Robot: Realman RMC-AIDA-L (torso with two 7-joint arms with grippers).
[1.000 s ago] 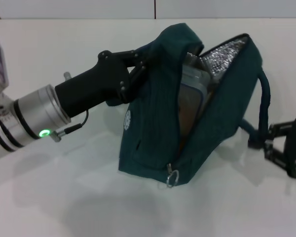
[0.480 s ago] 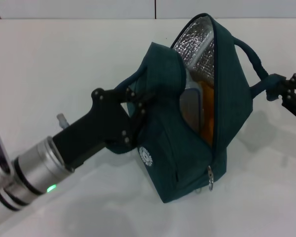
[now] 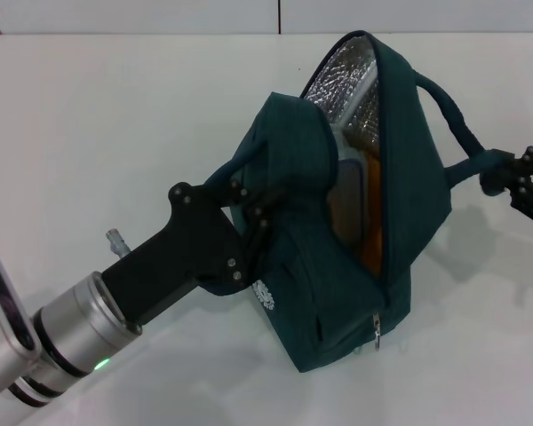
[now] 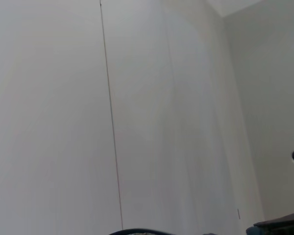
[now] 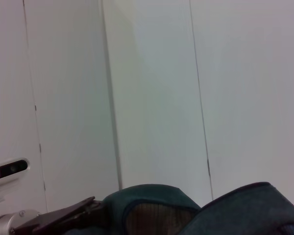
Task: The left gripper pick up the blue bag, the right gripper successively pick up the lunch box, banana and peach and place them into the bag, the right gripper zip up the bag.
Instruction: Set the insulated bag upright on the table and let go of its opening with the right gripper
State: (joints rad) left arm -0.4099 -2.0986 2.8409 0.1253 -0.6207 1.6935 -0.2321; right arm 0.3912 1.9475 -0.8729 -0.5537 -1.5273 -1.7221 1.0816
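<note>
Two grippers hold the blue bag [image 3: 373, 231] in the head view: the left gripper [image 3: 249, 213] is pinched on its fabric at 9 o'clock, the right gripper [image 3: 515, 182] on its handle [image 3: 453, 115] at 3 o'clock. The lunch box [image 3: 351, 200] looks loaded; banana and peach are unseen, and the zip gapes.

Left wrist view: mostly wall.

Right wrist view: the bag's top edge, open.

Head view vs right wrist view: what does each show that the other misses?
Head only: the table, the bag's zipper pull, its silver lining and orange contents inside, its handle held by the right tool.
Right wrist only: the wall panels above the bag.
Both: the bag, unzipped, and the left tool gripping its other side.
</note>
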